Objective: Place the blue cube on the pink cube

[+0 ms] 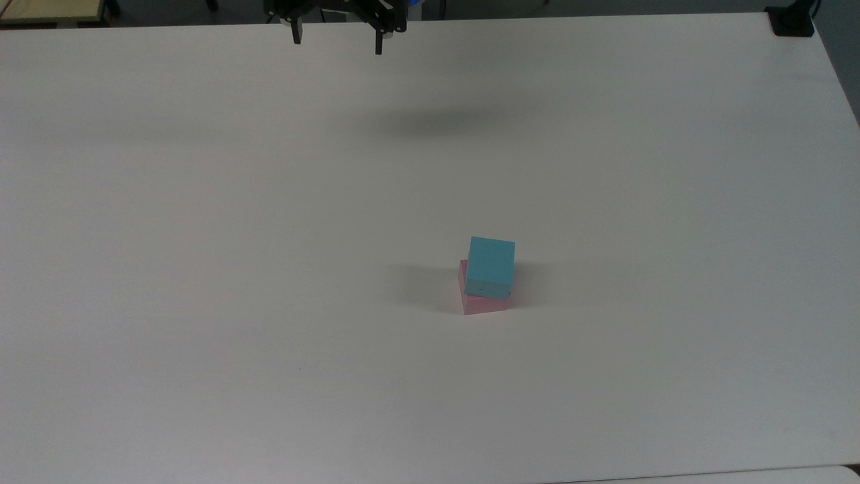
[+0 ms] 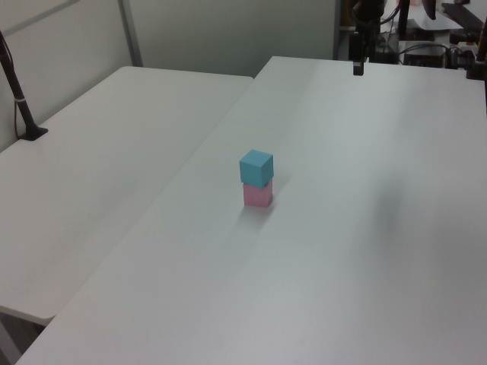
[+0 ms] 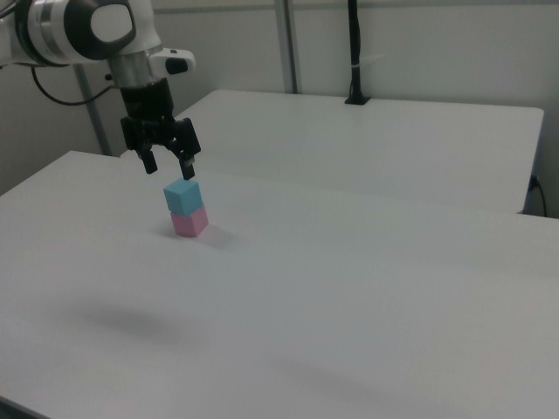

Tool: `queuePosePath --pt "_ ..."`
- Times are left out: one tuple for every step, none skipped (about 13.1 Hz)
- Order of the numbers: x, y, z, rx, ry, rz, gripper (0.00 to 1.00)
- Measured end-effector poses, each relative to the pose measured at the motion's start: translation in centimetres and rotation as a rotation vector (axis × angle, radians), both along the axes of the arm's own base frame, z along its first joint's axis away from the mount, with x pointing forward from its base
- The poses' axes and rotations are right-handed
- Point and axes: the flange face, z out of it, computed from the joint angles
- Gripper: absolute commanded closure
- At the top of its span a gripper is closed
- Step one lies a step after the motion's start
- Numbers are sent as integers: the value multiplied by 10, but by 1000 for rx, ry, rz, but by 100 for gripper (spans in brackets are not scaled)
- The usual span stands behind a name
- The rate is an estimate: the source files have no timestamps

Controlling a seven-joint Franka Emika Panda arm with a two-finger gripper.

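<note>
— On the tabletop [image 1: 201,269] we see the blue cube [image 1: 490,267] atop the pink cube [image 1: 482,302], slightly twisted.
— Our claw [image 1: 337,37] hangs spread and empty, well apart.
— We judge both light, stiff, best pinched on opposite flat faces.
— From the top view we catch the skew; the left view shows it too.

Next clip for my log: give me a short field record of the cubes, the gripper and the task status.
blue cube: rests on top of the pink cube, turned slightly askew
pink cube: on the white table, under the blue cube
gripper: open, holding nothing, raised above the table, apart from the stack
task status: stack looks complete
</note>
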Motion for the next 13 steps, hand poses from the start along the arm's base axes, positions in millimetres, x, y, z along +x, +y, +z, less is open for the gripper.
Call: queuePosePath --pt "0 0 0 0 0 0 0" --pt "0 -2 0 0 0 -2 0" --pt "0 -7 1 0 -2 -1 0" --pt "1 -9 4 1 -7 0 0" --pt "1 -11 7 1 -12 0 0" --pt "1 -11 8 1 -16 -1 0" --pt "1 -11 9 1 -17 -1 0" --pt "2 -11 9 1 -17 -1 0" --pt "2 -11 8 1 -15 0 0" --pt "3 -11 6 1 -12 0 0" --pt "3 -11 5 1 -10 0 0" --pt "4 -11 4 1 -9 1 0" --pt "4 -9 4 2 -7 4 0"
